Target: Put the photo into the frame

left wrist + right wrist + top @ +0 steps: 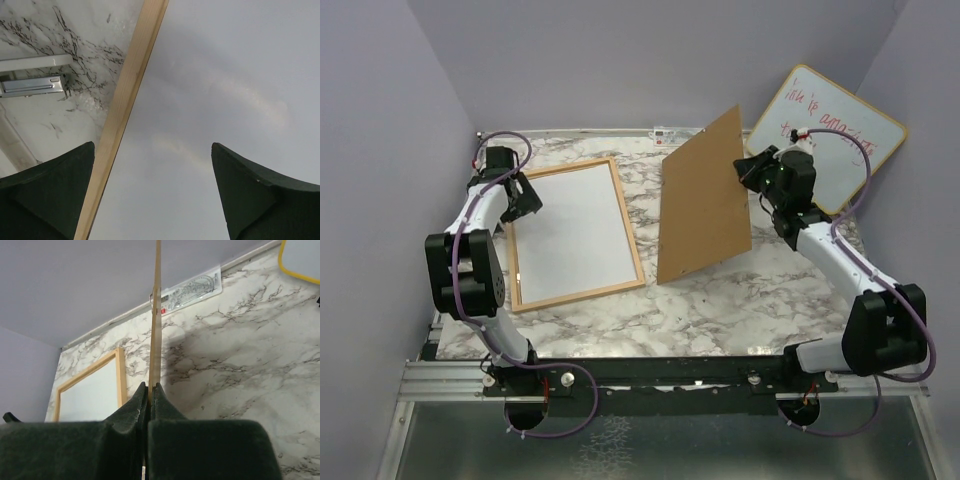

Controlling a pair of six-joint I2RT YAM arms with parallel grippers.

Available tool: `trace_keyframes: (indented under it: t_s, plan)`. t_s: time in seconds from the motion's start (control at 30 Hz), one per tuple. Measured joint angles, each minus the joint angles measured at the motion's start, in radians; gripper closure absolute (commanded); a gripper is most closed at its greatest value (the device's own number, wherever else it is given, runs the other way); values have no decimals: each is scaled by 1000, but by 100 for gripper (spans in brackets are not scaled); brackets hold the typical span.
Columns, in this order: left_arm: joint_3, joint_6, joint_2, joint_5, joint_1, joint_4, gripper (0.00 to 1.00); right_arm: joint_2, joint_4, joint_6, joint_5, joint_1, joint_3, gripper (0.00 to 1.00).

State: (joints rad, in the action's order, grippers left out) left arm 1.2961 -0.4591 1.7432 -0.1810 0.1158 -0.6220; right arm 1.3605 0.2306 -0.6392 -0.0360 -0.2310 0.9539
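The frame [627,225] lies flat on the surface [720,300], filled white; whether that is the photo face down, we cannot tell. Right jaws clench the board [705,195] raised beside it, so the frame lies open; left jaws hang released over its rim

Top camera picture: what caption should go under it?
Right gripper holds the brown board up; open left gripper hovers over the frame.

the frame [626,220]: thin light-wood rectangle, lying flat at 9 o'clock from scene centre, long sides running about 6 to 12, tipped slightly toward 11, inside shows plain white
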Motion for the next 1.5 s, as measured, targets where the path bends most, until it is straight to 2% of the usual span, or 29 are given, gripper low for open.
trace_keyframes:
  t_s: [0.3, 0.6, 1.03, 1.5]
  plan:
    - [22, 57, 59, -4, 19, 27, 1, 128, -14, -59, 305, 182, 64, 99]
    - [22, 68, 73, -43, 32, 29, 1, 219, 154, -264, 584, 274, 27, 99]
    - [22, 68, 141, 35, 65, 32, 1, 275, 460, -558, 708, 312, -25, 99]
    - [10, 81, 168, 255, 74, 109, 18, 335, 574, -668, 755, 282, -55, 99]
